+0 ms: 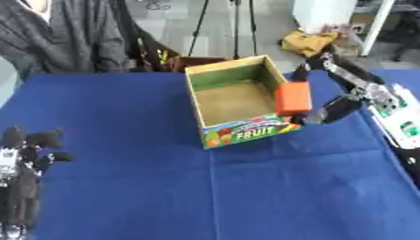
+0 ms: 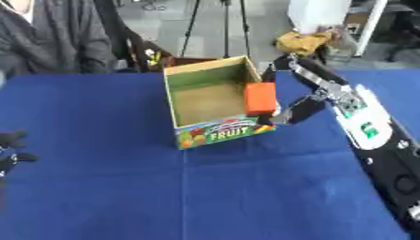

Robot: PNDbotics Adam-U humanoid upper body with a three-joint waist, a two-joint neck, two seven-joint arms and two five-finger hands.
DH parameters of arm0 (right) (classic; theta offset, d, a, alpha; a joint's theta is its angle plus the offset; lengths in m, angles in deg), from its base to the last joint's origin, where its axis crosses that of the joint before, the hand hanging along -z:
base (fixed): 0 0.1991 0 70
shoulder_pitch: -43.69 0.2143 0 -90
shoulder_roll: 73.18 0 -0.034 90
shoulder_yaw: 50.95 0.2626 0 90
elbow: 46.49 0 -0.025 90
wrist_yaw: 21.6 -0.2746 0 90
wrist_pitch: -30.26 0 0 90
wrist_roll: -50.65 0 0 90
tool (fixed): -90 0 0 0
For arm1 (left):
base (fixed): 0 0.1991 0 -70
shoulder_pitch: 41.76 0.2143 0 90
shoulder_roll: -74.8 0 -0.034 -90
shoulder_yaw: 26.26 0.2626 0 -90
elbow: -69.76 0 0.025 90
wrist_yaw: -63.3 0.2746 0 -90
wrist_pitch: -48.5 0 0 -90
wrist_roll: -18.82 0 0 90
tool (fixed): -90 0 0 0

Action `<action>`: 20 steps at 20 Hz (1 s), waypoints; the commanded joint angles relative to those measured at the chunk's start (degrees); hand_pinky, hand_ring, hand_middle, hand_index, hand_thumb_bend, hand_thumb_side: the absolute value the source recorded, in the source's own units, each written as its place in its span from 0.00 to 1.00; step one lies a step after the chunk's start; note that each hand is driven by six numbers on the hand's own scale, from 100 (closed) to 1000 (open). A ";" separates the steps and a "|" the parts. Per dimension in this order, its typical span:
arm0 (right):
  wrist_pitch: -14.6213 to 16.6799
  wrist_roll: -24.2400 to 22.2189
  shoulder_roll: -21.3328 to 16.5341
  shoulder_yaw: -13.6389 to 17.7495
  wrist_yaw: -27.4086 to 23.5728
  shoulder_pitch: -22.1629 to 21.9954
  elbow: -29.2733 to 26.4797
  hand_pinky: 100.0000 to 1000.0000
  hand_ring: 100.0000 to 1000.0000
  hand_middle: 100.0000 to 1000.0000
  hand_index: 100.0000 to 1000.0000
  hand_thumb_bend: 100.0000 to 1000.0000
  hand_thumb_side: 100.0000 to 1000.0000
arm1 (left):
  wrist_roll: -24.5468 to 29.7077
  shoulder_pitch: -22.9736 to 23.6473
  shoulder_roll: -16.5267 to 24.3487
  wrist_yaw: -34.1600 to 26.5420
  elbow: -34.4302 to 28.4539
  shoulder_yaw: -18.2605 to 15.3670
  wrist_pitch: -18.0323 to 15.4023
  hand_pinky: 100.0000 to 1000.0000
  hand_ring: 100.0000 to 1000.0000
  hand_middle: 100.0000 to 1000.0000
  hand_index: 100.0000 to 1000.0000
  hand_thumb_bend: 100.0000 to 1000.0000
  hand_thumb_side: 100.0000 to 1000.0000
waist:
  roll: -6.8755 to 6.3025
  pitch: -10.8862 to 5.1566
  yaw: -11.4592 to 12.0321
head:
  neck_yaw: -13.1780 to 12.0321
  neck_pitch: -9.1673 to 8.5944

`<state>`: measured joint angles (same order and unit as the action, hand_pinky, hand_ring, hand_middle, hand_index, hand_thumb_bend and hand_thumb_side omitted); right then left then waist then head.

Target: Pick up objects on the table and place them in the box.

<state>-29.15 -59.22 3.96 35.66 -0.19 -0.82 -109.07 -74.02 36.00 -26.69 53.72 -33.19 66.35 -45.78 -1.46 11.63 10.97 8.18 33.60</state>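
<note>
An open cardboard box [image 1: 219,74] with "FRUIT" printed on its front stands on the blue table, its inside bare. An orange block [image 1: 293,98] hangs over the box's right wall, pinched by my right hand [image 1: 332,110], which comes in from the right with a finger behind the block and the thumb below it. My left hand [image 1: 25,150] hovers near the lower left corner, fingers up and relaxed, holding nothing.
The blue cloth [image 1: 246,197] covers the whole table. A person in grey [image 1: 74,33] sits beyond the far left edge. A yellow bag [image 1: 308,42] and tripod legs [image 1: 201,23] stand on the floor behind the table.
</note>
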 commanded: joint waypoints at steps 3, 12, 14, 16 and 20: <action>0.33 1.57 -2.11 2.63 4.09 2.50 5.51 0.82 0.67 0.37 0.16 0.19 0.09 | 1.41 -1.42 0.62 -0.61 -0.77 1.51 0.22 0.49 0.81 0.43 0.57 0.29 0.82 | -0.22 -0.89 1.78 | 2.01 -1.39; -0.15 4.00 -2.74 4.90 10.08 4.02 12.29 0.83 0.68 0.38 0.17 0.18 0.10 | 4.07 -2.48 0.26 -1.89 -0.75 4.04 0.91 0.49 0.81 0.42 0.57 0.29 0.82 | -1.42 -0.13 6.45 | 4.65 -3.08; -0.40 4.69 -2.96 5.26 11.01 4.44 13.23 0.84 0.68 0.38 0.18 0.18 0.11 | 4.46 -2.64 0.23 -2.11 -0.76 4.39 1.03 0.49 0.81 0.42 0.57 0.29 0.82 | -1.67 0.12 7.01 | 5.11 -3.42; -0.55 5.17 -3.11 5.49 11.69 4.71 13.91 0.84 0.69 0.39 0.18 0.18 0.11 | 4.81 -2.79 0.19 -2.32 -0.77 4.72 1.15 0.49 0.81 0.42 0.57 0.29 0.82 | -1.92 0.33 7.23 | 5.46 -3.67; -1.15 6.63 -3.42 6.01 12.62 4.78 14.79 0.84 0.70 0.43 0.25 0.13 0.19 | 5.65 -3.20 0.14 -2.71 -0.83 5.53 1.40 0.49 0.81 0.42 0.57 0.29 0.82 | -2.31 0.53 7.73 | 6.04 -4.03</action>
<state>-30.06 -53.06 2.30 41.33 11.30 3.28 -94.76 -68.79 33.54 -26.93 51.49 -33.19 71.58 -44.35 -3.82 12.77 18.68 13.99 30.36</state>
